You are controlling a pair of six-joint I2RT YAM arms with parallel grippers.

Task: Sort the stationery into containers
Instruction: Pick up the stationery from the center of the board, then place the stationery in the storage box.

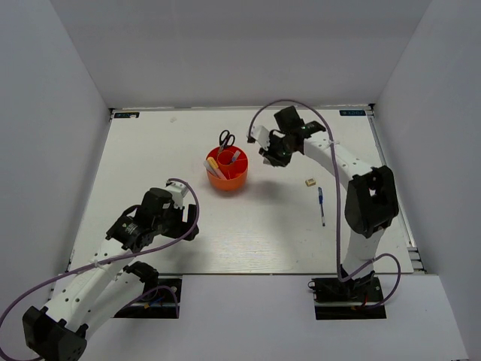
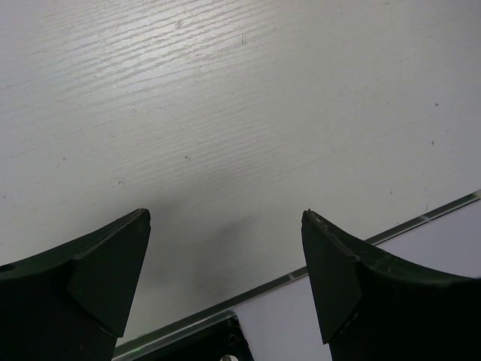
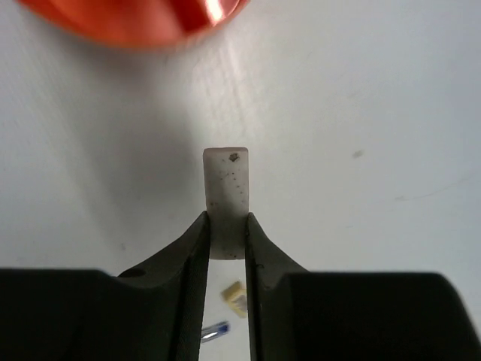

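The right arm stood up from its base at the near right, bent at the elbow and stretched left over the table (image 1: 150, 165). Its wrist tipped down, so the right gripper (image 1: 265, 154) hung just beside the right side of the round orange organiser (image 1: 229, 183). Its 2 fingers were clamped on a small eraser block (image 3: 227, 197), which stuck out past the tips toward the organiser without touching it. The eraser was grey-white and rectangular, speckled with fine dots, with 1 darker fleck near its far end. Below the fingers, a tan cube (image 3: 235, 297) and a blue pen (image 3: 216, 330) lay on the table, well apart from the organiser. Markers (image 1: 216, 167) stood inside the organiser and black-handled scissors (image 1: 226, 139) showed at its far rim. The left arm lay low at the near left, the left gripper (image 2: 225, 226) spread apart over bare table, holding nothing
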